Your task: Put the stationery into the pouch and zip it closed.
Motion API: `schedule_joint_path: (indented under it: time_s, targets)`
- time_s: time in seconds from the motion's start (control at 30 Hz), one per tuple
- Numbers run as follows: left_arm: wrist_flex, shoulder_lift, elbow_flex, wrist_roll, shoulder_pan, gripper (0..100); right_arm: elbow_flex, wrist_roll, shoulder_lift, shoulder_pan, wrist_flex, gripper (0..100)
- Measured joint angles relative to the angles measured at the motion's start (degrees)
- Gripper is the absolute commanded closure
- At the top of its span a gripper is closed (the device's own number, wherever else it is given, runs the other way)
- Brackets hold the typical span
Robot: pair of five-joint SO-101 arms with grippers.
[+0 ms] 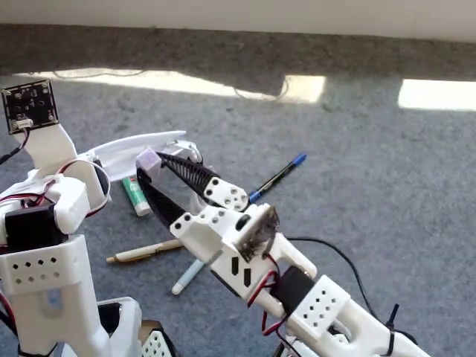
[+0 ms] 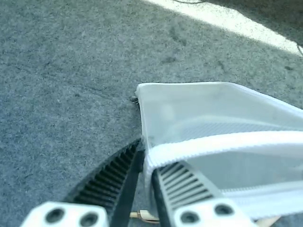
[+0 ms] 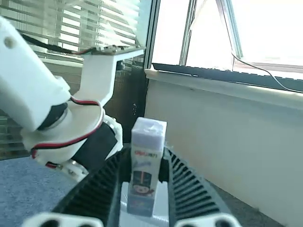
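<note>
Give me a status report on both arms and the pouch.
Left gripper shut on pouch edge. Right gripper shut on eraser, beside pouch. Blue pen, glue stick loose on carpet.

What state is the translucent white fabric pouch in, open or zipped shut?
Open: the translucent white fabric pouch gapes, one rim pinched in the left gripper, inside visible.

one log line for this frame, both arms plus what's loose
left hand: shut on pouch rim | right hand: shut on eraser, at pouch | on carpet: glue stick, blue pen, beige pen

eraser at pouch, glue stick just beside
</note>
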Motion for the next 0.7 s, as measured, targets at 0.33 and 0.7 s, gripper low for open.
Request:
schedule_joint_path:
  time_s: [0.33, 0.7]
  targets:
    - [0.00, 0.00, 0.00, 0.00, 0.00, 99, -5.19, 0.00, 21.54, 4.04, -14.42, 99.3]
    - [0.00, 0.00, 0.00, 0.00, 0.00, 99, -5.71, 0.18, 33.58, 5.80, -24.62, 99.2]
